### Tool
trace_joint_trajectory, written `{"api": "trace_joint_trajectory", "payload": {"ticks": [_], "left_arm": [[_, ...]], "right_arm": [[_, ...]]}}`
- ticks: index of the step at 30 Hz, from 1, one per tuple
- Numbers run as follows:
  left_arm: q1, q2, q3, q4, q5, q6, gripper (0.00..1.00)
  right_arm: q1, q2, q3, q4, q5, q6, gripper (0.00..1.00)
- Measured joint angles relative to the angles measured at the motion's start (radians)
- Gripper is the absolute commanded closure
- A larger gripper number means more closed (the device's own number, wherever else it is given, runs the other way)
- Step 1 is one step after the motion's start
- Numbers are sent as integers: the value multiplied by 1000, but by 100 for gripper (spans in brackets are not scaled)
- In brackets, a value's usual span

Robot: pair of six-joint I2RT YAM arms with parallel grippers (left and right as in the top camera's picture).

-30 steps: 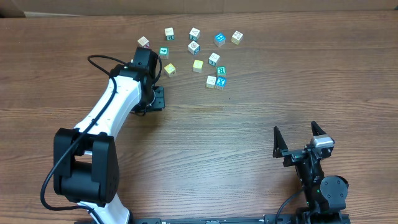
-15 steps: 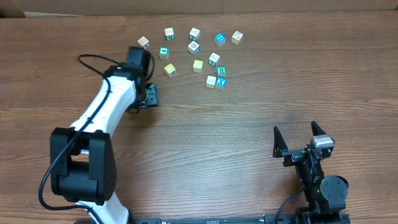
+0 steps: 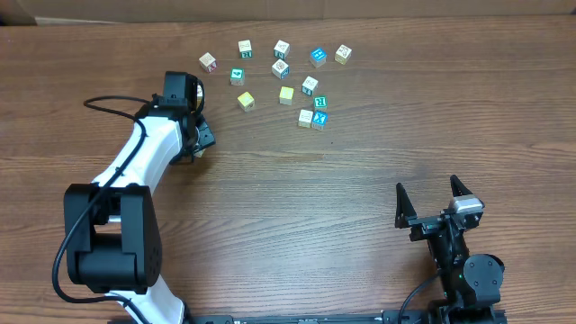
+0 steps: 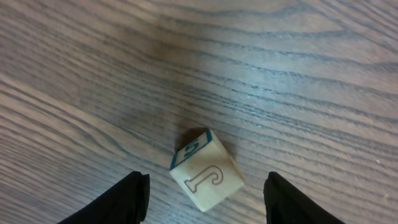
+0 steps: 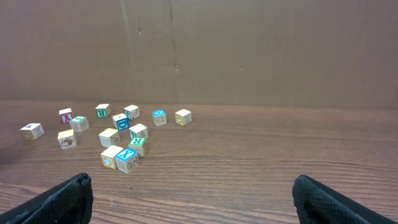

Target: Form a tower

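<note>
A cream cube with an outlined letter J [image 4: 208, 171] and a blue-edged side face lies on the table, turned at an angle. My left gripper [image 4: 205, 202] is open around it, and a gap shows between the cube and each black finger [image 4: 127, 199]. From overhead the left gripper [image 3: 198, 139] hides that cube. A group of letter cubes [image 3: 286, 93] lies at the back, each one high, with a teal one [image 3: 319, 103] among them. No tower is in view. My right gripper [image 3: 427, 187] stands open and holds nothing at the front right.
The loose cubes [image 5: 126, 160] spread across the back of the wooden table [image 3: 360, 162], right of my left arm [image 3: 135, 171]. A cardboard wall [image 5: 249, 50] closes off the far side.
My left arm has swung left, away from the group of cubes. Its jaws now stand apart around the J cube. The right arm has not moved.
</note>
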Motion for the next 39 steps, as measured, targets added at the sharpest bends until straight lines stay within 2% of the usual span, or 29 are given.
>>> {"api": "trace_joint_trajectory", "payload": {"ticks": [7, 13, 25, 27, 30, 35, 39], "left_arm": [[0, 2, -42, 74, 0, -50, 60], [0, 2, -46, 102, 0, -64, 55], [0, 3, -61, 113, 0, -68, 57], [0, 6, -61, 113, 0, -68, 60], [0, 23, -61, 114, 0, -74, 69], [0, 38, -61, 114, 3, -74, 71], [0, 38, -61, 113, 5, -25, 71]], "right_arm": [[0, 0, 0, 0, 0, -1, 0], [0, 0, 0, 0, 0, 0, 0], [0, 0, 0, 0, 0, 0, 0], [0, 0, 0, 0, 0, 0, 0], [0, 0, 0, 0, 0, 0, 0], [0, 0, 0, 0, 0, -1, 0], [0, 0, 0, 0, 0, 0, 0]]}}
